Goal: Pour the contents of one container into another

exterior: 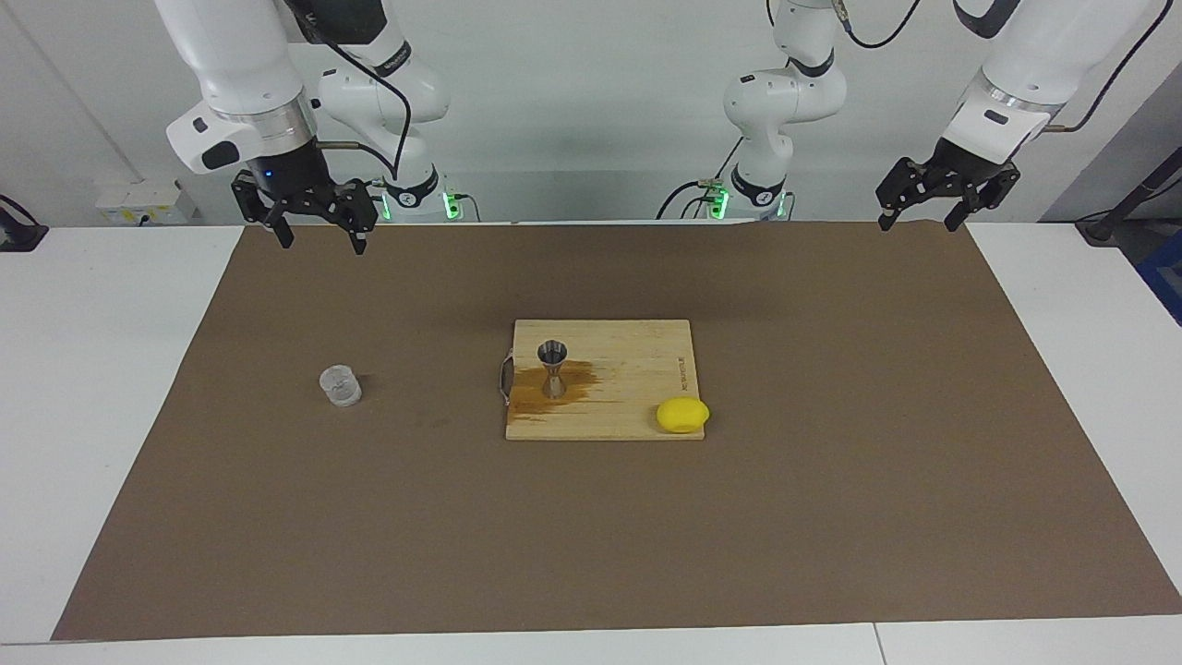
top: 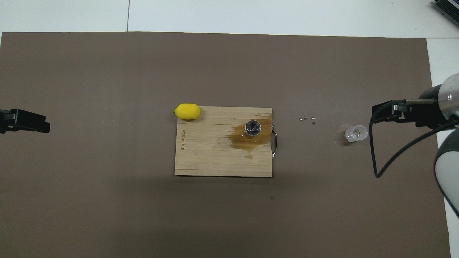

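Note:
The small clear cup (exterior: 340, 386) (top: 356, 133) stands upright on the brown mat toward the right arm's end. On the wooden cutting board (exterior: 637, 356) (top: 208, 154) at mid-table stands the steel jigger (exterior: 552, 368) (top: 252, 128), ringed by a brown wet stain. My right gripper (exterior: 319, 242) (top: 374, 114) hangs open and empty, high over the mat and well apart from the cup. The left gripper (exterior: 917, 223) (top: 45, 123) waits open and empty over the mat's left side, about midway along it.
A yellow lemon (exterior: 682, 415) (top: 187, 111) lies at the board's corner farthest from the robots. A few tiny beads (top: 308, 119) are scattered on the mat (exterior: 831, 508) between board and cup. The board has a metal handle (top: 275, 143) on its cup side.

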Tool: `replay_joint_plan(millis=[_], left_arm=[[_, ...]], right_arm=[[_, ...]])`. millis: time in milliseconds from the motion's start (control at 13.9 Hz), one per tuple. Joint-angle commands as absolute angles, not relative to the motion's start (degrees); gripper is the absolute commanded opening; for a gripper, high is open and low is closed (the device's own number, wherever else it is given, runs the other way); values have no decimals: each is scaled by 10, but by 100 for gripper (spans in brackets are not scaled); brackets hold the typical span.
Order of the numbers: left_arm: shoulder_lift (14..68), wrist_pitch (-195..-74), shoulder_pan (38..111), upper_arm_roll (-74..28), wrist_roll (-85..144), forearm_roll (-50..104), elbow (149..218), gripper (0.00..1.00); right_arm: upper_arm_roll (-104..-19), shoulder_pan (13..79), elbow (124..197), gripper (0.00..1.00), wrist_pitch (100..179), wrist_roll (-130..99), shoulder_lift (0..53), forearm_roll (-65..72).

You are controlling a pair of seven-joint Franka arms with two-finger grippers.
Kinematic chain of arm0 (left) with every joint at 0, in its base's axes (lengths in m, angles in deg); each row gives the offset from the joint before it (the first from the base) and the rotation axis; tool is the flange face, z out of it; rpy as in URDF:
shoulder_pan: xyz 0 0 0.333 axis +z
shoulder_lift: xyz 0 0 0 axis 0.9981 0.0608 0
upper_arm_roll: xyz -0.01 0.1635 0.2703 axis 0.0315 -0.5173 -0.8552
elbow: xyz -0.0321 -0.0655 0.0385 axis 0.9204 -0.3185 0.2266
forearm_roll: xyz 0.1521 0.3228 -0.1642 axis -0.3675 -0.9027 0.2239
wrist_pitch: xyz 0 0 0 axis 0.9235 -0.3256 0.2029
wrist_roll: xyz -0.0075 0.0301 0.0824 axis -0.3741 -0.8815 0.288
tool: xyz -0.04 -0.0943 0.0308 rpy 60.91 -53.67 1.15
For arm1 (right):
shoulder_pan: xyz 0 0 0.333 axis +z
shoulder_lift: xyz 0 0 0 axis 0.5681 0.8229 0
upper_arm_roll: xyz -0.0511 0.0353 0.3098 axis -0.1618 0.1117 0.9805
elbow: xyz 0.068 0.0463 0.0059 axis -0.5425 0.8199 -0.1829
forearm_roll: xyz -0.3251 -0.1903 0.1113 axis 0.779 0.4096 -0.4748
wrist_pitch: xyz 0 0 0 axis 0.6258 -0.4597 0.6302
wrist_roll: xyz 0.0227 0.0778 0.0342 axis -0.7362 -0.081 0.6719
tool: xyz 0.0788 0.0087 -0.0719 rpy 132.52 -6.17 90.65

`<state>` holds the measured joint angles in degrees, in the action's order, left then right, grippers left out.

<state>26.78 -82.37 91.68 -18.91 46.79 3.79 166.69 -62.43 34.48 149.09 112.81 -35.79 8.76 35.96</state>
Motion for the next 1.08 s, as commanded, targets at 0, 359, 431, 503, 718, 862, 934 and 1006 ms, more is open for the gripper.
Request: replay_joint_plan(millis=[0,359,431,503,718,862,934,1006], left_arm=[[260,-830,916,-190,464,41,1679,100],[260,-830,916,-190,464,41,1679,100],[260,-830,916,-190,464,41,1679,100],[260,-830,916,-190,464,41,1679,100],[260,-830,916,-190,464,41,1679,100],[260,-830,916,-190,464,41,1679,100],[260,-829,916,-190,464,41,1679,100],[260,-830,916,-190,464,41,1679,100]], right_arm=[[-624,340,1491,100,1130,-336,83,349],[-630,339,1472,100,1101,-335,88,348],[-630,340,1471,100,1100,-335,87,348],[-631,340,1471,99,1099,-335,87,345],[-665,371,1471,99,1089,-335,87,336],[-688,385,1471,99,1083,-335,87,322],[-701,395,1471,99,1084,-335,87,322],[-704,399,1471,99,1084,-335,87,323]])
